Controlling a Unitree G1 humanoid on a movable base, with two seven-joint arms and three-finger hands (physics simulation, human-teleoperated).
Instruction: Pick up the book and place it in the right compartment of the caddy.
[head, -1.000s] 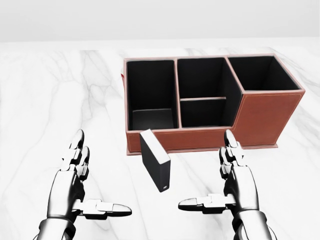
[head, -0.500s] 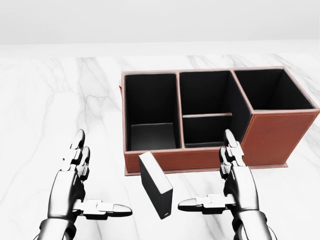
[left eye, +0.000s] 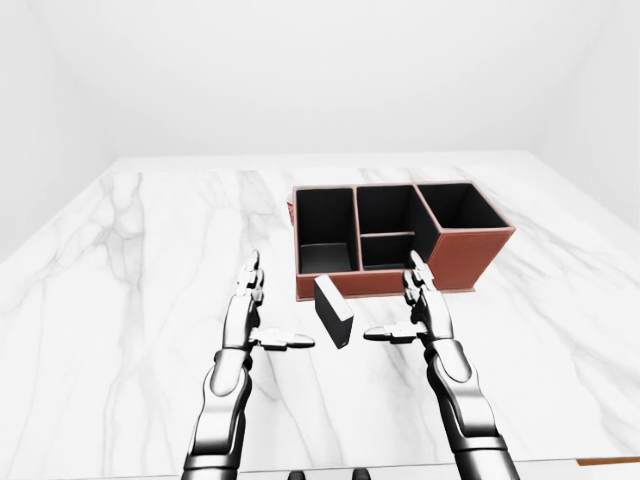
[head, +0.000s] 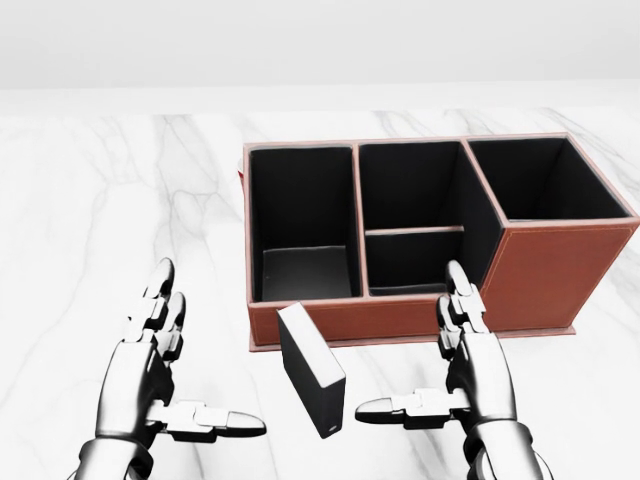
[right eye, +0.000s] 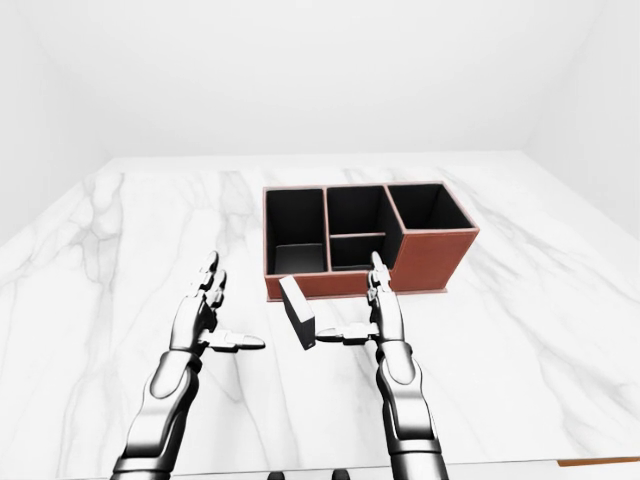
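The book (head: 311, 370) stands on edge on the marble table (head: 100, 200), between the two hands and just below the caddy (head: 420, 235) in the head view. The left hand (head: 150, 375) and right hand (head: 470, 370) are both open, fingers spread, neither touching it. It looks stiff, light and smooth-sided; pinching its two broad faces near the middle seems safest, since it could tip.

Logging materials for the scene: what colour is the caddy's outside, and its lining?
The caddy is reddish-brown outside with pale edge stitching, black inside; clearest in the head view.
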